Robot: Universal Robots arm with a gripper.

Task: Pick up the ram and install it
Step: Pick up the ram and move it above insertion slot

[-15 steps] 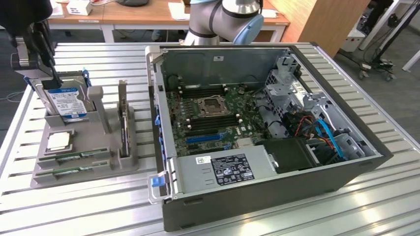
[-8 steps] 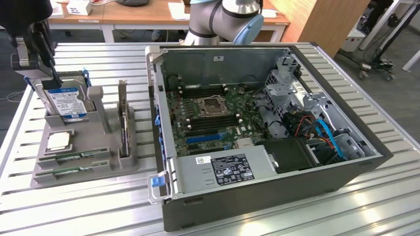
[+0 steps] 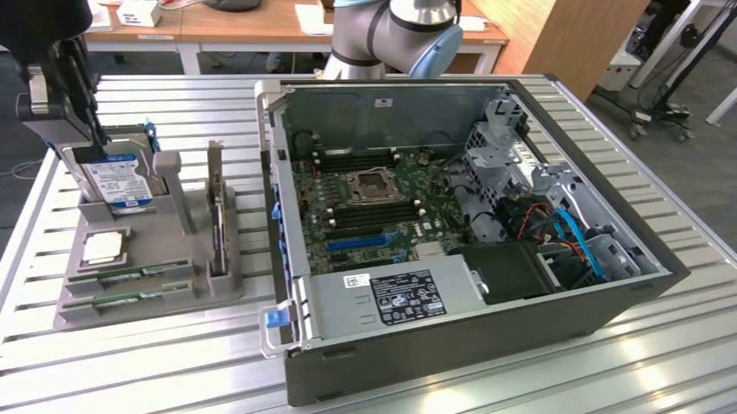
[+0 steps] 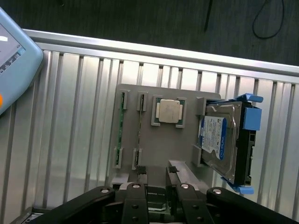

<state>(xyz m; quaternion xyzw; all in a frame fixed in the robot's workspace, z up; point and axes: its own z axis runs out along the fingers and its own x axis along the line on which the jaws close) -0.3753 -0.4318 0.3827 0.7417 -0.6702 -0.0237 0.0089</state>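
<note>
At the exterior view's left the dark tool (image 4: 157,176) hangs over the back of a grey moulded holder (image 3: 224,285). In the wrist view its two black fingers (image 4: 140,179) stand apart with bare grey plastic showing between them, and they grip nothing. The holder rests on a tabletop (image 3: 150,362) of ribbed, brushed aluminium slats.

A silver hard drive (image 3: 116,181) with a blue-and-white label leans in the holder's rear cradle, inside a blue plastic caddy. In front of it a square processor (image 3: 103,247) with a dull metal lid lies flat in a shallow pocket. Nearest the tabletop's front edge, the first ram stick (image 3: 129,273) and the second ram stick (image 3: 121,298) lie side by side and parallel. Both are thin green boards, and each is seated in its own narrow slot of the holder. The tool touches neither. Just beside them, a tall dark expansion card (image 3: 216,207) stands on edge in a groove.

Further right sits an open dark grey computer case (image 3: 461,354), a boxy steel shell. It exposes a green motherboard (image 3: 345,226) with a square metal processor socket (image 3: 374,185). A sheet-metal power supply (image 3: 392,297) with a black label lies along the case's near side. Blue cables (image 3: 579,246) curve at the right. Behind the case rises the arm's (image 3: 398,26) grey and pale blue base.
</note>
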